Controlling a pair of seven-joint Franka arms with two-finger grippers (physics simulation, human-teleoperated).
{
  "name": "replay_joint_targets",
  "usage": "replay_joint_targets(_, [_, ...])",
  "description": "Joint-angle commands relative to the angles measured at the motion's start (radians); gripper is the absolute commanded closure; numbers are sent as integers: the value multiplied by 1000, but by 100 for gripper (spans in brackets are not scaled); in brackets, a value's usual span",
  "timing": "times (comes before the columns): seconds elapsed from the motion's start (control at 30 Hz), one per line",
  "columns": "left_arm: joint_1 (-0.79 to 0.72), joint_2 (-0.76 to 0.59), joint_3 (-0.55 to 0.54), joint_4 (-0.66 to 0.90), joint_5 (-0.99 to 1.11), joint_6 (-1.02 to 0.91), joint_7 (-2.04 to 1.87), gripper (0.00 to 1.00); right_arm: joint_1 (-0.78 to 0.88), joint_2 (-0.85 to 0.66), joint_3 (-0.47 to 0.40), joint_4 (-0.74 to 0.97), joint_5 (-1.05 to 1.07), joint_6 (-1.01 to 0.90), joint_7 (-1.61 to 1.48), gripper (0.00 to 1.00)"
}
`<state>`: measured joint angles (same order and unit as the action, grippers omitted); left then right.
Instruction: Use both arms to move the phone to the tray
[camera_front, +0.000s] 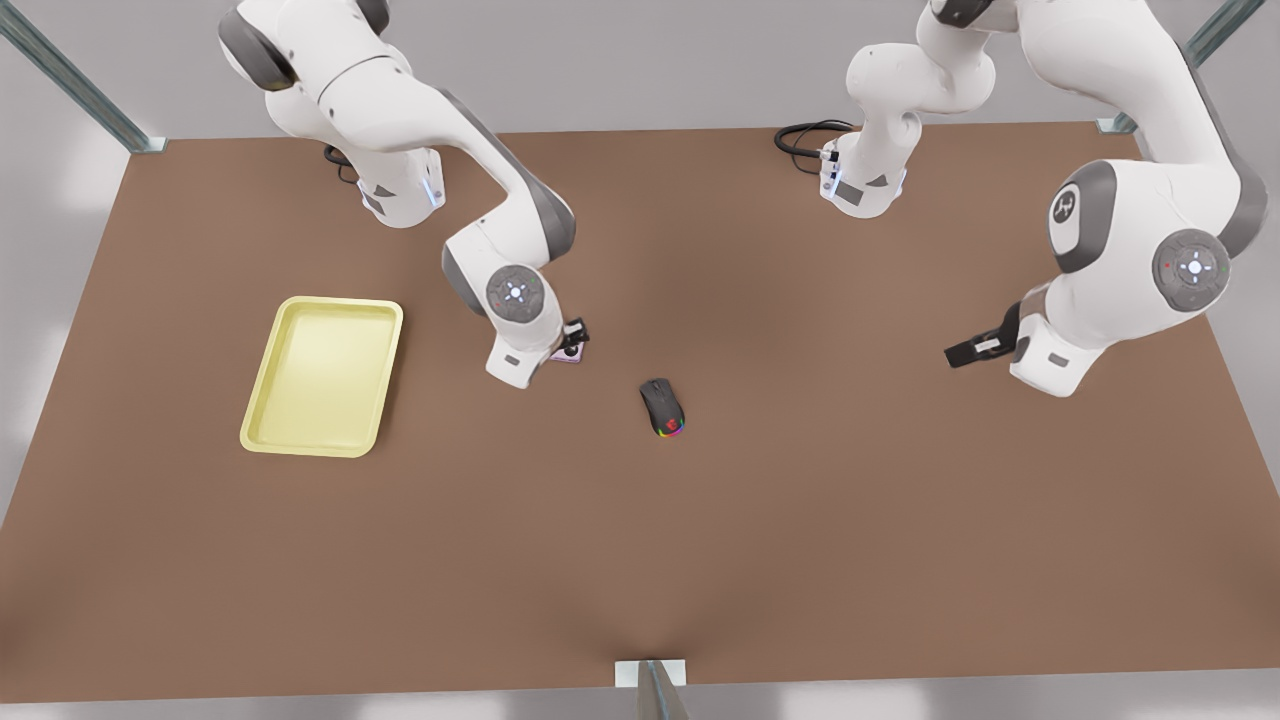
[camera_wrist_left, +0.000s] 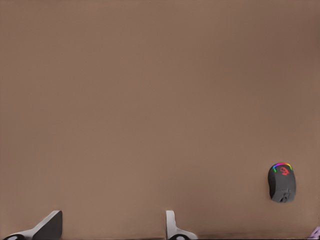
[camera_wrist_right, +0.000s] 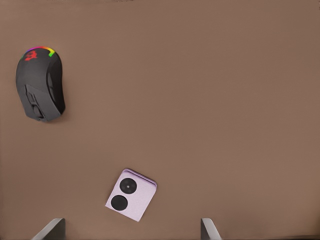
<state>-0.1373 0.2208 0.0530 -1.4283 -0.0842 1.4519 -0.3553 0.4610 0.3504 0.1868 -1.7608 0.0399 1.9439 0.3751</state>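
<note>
Phone (camera_wrist_right: 131, 194): small pale pink slab, rounded corners, two black circles facing up. It lies flat on the table (camera_front: 800, 520), a little left of the front view's centre, directly under the right gripper (camera_front: 574, 338).

Handling, by judgement: probably light and rigid, so it should not flex. The faces look smooth and likely slick. It sits low to the table, leaving little edge to catch. The best hold is likely across two opposite long edges, with the pads down near the table. It lies askew to the fingers (camera_wrist_right: 206, 226) in the right wrist view, so the wrist may need turning first.

Right gripper: on the arm at the front view's left, still well above the phone. Fingers are spread wide and hold nothing; the phone is well below them, not yet pinched.

Left gripper (camera_front: 962, 352): on the arm at the front view's right, well apart from the phone, above bare table. Fingers are apart and hold nothing. This arm waits.

Tray (camera_front: 320, 375): pale yellow, in the left part of the front view, near the phone, with bare table between them.

Mouse (camera_front: 663, 407): black with rainbow lights, just right of and below the phone in the front view. It is on the side away from the tray, so it should not block the carry. It could be knocked if the left arm reaches in.
</note>
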Motion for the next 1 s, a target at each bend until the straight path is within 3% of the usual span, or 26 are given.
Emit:
replay_joint_targets(0.0, [4, 12, 1, 23, -114, -84, 334, 0, -1, 1, 0, -48, 35, 161, 734, 0])
replay_joint_targets(0.23, [2, 40, -12, 20, -129, -70, 332, 0, -15, 33, -1, -197, 63, 426, 723, 0])
replay_joint_targets(0.4, [2, 45, -12, 20, -129, -68, 332, 0, -8, 55, 0, -212, 63, 463, 722, 0])
replay_joint_targets(0.6, [1, 55, -13, 20, -129, -59, 334, 0, -10, 4, 5, -385, 63, 560, 620, 0])
replay_joint_targets(0.97, [1, 52, -12, 23, -124, -50, 331, 0, -13, 108, 39, -401, 55, 648, 587, 0])
